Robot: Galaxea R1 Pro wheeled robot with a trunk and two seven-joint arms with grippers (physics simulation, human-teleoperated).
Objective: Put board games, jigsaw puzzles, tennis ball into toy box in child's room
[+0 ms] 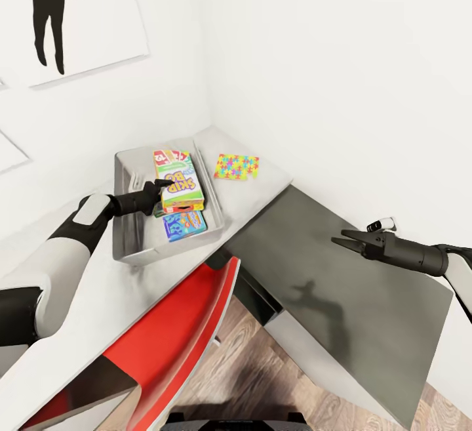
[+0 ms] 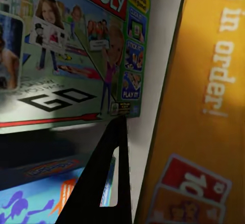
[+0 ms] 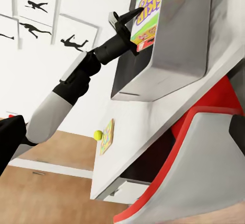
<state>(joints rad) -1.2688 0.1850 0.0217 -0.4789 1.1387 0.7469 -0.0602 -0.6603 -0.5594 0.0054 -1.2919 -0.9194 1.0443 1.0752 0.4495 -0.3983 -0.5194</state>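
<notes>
Still risky: left gripper (image 1: 167, 184), fingers apart, sits against SKIP-BO (image 1: 179, 185) in the box (image 1: 128, 234); pulling out could drag it. Puzzle (image 1: 236, 166) at its 2 o'clock on surface (image 1: 98, 293). Right gripper (image 1: 337, 241) open, idle.

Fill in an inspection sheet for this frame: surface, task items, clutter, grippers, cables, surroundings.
Surface: pale grey table, with a lower dark grey cabinet beside it.
Task items: toy box holds the SKIP-BO game, a blue game and a red-edged game. One jigsaw puzzle lies on the table outside the box. A second puzzle and the tennis ball also sit on the table.
Clutter: nothing seen.
Grippers: left gripper open over the box; right gripper above the cabinet, empty.
Cables: nothing seen.
Surroundings: white walls, silhouette picture, red chair, wood floor.
</notes>
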